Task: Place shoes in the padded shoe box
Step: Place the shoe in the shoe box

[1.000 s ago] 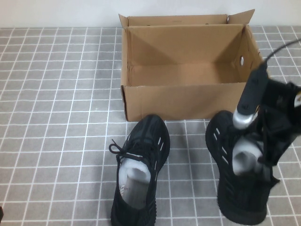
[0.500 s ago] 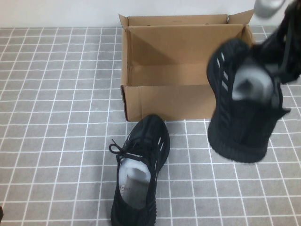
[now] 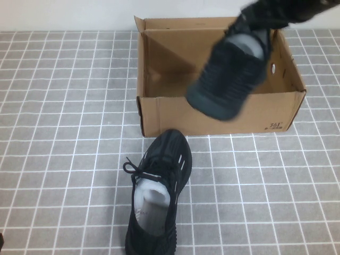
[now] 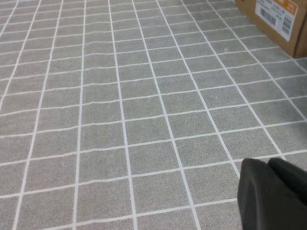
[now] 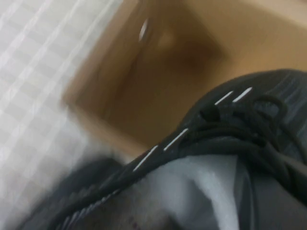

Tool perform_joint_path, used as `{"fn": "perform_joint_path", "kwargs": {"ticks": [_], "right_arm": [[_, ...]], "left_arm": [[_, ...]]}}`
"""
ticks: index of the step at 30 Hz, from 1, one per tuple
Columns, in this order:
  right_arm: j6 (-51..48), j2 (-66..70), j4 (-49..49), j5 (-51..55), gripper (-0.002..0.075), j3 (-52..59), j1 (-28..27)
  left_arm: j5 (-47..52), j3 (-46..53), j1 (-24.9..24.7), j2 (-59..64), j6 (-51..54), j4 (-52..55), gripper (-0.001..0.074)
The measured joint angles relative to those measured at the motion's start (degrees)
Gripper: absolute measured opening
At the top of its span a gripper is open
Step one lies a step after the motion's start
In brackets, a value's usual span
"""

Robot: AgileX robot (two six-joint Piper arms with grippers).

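Note:
One black knit sneaker hangs tilted in the air over the right half of the open brown cardboard shoe box. My right gripper reaches in from the top right and is shut on its middle. In the right wrist view the sneaker's grey insole and white dashes fill the view, with the box's inside beyond. The second black sneaker lies on the table in front of the box, toe toward it. My left gripper is shut and empty, low over the tiles.
The table is covered with a grey tile-pattern cloth. A corner of the box with an orange-and-white label shows in the left wrist view. The box's short flaps stand up at the back.
My right gripper has lifted the sneaker off the table at the front right and carried it up, back and left, to above the box opening. The other sneaker and the left arm have not moved.

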Motion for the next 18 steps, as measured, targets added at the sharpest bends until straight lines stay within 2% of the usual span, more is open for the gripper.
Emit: {"fn": "perform_joint_path", "kwargs": {"ticks": [6, 18], "right_arm": [[10.83, 5.53, -7.22, -9.59, -0.0006, -2.17, 0.00], [10.97, 11.91, -8.28, -22.03, -0.0006, -2.33, 0.00]], "left_arm": [[0.00, 0.00, 0.00, 0.00, 0.00, 0.00, -0.0004], [0.00, 0.00, 0.00, 0.00, 0.00, 0.00, -0.0004]]}}
